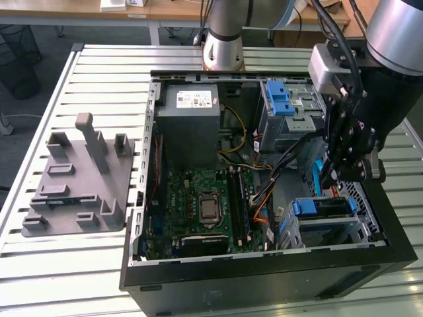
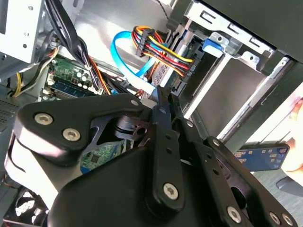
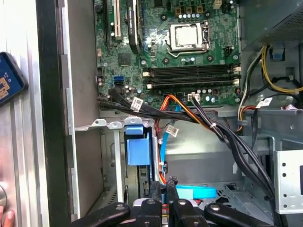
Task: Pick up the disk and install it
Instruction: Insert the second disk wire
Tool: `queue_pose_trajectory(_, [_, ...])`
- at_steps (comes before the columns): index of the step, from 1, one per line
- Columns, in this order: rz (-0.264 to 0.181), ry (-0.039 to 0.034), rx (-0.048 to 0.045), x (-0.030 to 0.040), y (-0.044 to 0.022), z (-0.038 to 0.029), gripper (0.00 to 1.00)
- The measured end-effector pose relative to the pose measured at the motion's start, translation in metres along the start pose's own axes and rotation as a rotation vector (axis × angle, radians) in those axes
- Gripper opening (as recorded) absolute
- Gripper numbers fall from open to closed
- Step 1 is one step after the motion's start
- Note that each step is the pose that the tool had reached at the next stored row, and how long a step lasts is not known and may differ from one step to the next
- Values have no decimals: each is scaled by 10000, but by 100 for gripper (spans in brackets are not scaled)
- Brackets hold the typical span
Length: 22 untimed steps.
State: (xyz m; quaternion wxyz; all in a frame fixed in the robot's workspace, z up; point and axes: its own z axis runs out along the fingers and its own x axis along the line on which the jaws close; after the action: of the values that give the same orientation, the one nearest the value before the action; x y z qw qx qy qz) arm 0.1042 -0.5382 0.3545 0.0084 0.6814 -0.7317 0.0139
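Observation:
The disk, a flat drive with a blue plastic front, lies in the lower bay at the front corner of the open computer case, on the exterior view's right. In the first wrist view its blue front sits in the grey bay. My gripper hangs just above and behind the bay, among the cables. In both wrist views its black fingers are nearly closed at the tips, most likely with something thin between them. A light blue flat cable ends beside my gripper.
Orange, red and black cables cross between the motherboard and the bay. The grey power-supply box and an upper cage with a blue latch stand at the back. A grey fixture lies beside the case. A fingertip shows outside it.

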Motion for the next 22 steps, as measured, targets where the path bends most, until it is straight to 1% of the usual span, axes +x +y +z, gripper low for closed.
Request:
queue_pose_trajectory(3, [2,1,0,0,0,0,16])
queue_pose_trajectory(4, [0,-17,-8,5,-9,2,16])
queue_pose_trajectory(5, [1,-74,-26,10,-21,8,16])
queue_pose_trajectory(6, [1,-159,-44,17,-29,13,16])
queue_pose_trajectory(7, [1,-274,-61,27,-35,16,16])
queue_pose_trajectory(9, [3,-526,-88,49,-42,25,16])
queue_pose_trajectory(10, [3,-592,-93,69,-44,32,16])
queue_pose_trajectory(14, [3,-599,-95,146,-51,50,16])
queue_pose_trajectory(20, [3,-607,-95,203,-58,92,16])
queue_pose_trajectory(22, [3,-608,-95,205,-58,95,16])
